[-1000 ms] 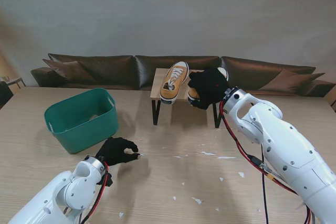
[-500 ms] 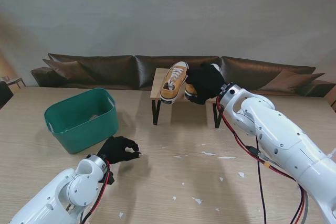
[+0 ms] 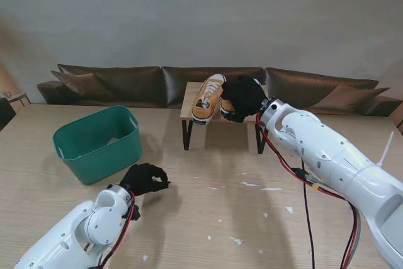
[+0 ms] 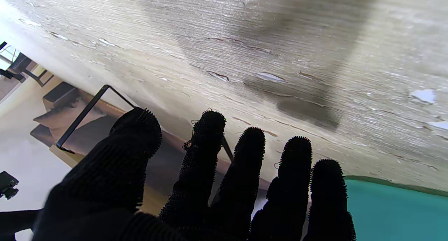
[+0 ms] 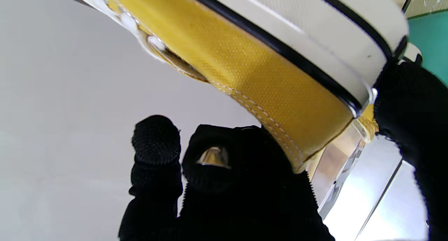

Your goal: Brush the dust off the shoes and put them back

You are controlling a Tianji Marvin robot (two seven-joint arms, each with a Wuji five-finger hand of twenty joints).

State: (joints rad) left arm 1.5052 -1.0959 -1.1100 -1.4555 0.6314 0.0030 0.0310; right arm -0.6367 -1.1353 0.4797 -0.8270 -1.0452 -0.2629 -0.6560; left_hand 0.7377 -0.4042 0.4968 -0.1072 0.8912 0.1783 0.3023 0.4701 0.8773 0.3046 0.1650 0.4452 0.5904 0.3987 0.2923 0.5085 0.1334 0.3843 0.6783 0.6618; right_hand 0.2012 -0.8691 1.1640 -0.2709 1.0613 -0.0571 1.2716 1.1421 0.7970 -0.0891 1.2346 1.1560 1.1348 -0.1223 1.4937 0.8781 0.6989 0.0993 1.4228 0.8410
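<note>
The right robot hand (image 3: 244, 97), in a black glove at upper centre of the stand's frame, is closed around a yellow canvas shoe (image 5: 266, 69) (its white sole fills the wrist view) on a small wooden rack (image 3: 187, 103). A second yellow shoe (image 3: 208, 98) sits beside it. Lower left, the left robot hand (image 3: 143, 179) holds nothing, fingers loosely spread over the worktop (image 3: 208, 168), with white scraps and a green bin (image 3: 97, 143) near. No brush is visible; the right hand is setting its shoe back on the rack. No readable writing
</note>
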